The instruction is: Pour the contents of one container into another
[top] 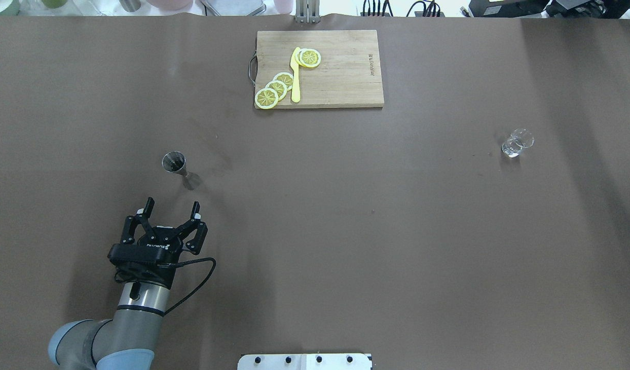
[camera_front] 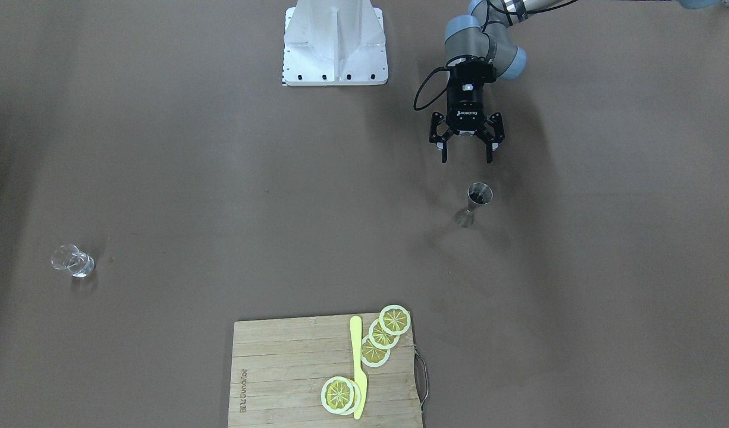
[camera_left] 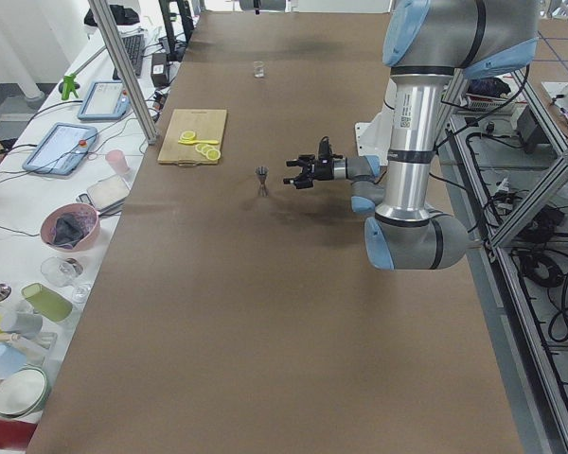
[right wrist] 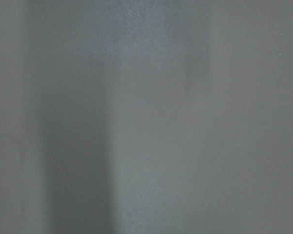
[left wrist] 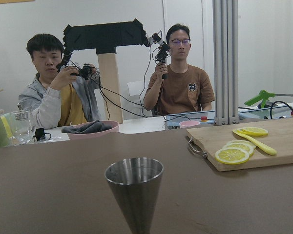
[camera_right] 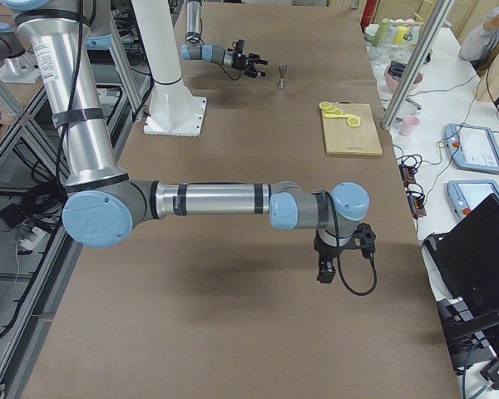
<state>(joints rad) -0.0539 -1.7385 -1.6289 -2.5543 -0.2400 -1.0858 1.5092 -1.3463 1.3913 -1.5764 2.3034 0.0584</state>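
Jigger (top: 180,169) stands upright just ahead of the left end effector (top: 172,204), jaws wide apart; best centre on its waist and close gently. Right end effector (camera_right: 323,273): jaws wide apart too.

1. The table cover (top: 346,231) is a plain dull brown with no pattern.
2. The jigger (top: 173,162), left of centre in the overhead view, is shiny grey metal, dark inside its cup.
3. The glass (top: 517,142), at the right, is clear and colourless.
4. The cutting board (top: 340,77), at top centre, is pale wood with fine lengthwise lines and small dark lettering.
5. The lemon slices (top: 266,98) are yellow with white rims and a spoked pattern.
6. The knife (top: 295,77) is pale yellow.
7. The left gripper (top: 172,204), at lower left, is black with white lettering.
8. Its arm (top: 143,298) is silver with pale blue joints.
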